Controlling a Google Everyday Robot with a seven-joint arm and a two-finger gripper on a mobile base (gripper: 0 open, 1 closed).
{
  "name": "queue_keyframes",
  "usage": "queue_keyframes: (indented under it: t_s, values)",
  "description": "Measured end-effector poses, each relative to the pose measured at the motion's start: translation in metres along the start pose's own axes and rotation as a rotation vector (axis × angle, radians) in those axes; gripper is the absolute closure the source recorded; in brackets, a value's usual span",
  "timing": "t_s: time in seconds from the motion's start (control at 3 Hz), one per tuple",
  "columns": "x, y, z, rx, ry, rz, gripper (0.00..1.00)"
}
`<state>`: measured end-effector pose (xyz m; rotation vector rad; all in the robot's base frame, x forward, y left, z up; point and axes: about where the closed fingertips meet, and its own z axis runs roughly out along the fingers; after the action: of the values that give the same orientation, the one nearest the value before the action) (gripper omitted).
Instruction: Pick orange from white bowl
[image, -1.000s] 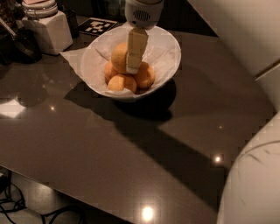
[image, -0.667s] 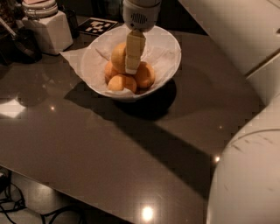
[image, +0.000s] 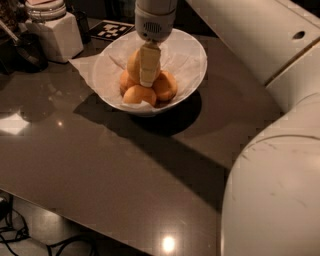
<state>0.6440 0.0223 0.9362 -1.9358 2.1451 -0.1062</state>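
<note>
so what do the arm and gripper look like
The arm is bulky, smooth white shells with a seam and one small dark hole. Its wrist is a pale cylinder with a small grille. The gripper, down in the white bowl, is cream and flat-sided.

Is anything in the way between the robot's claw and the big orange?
Nothing visible. The gripper hangs inside the white bowl, right at the orange; smaller fruits lie beside and below it.

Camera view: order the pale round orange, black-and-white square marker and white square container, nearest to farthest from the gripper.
The gripper is in the white bowl.
1. pale round orange, right beside it
2. black-and-white square marker, behind the bowl
3. white square container, far left
</note>
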Motion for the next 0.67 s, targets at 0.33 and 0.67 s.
queue_keyframes:
  t_s: [0.33,0.67]
  values:
    - [-0.0049,0.0025,0.0073,-0.009,0.016,-0.019,0.20]
    - [-0.0079,0.0053,0.0142,-0.018,0.031,-0.040,0.38]
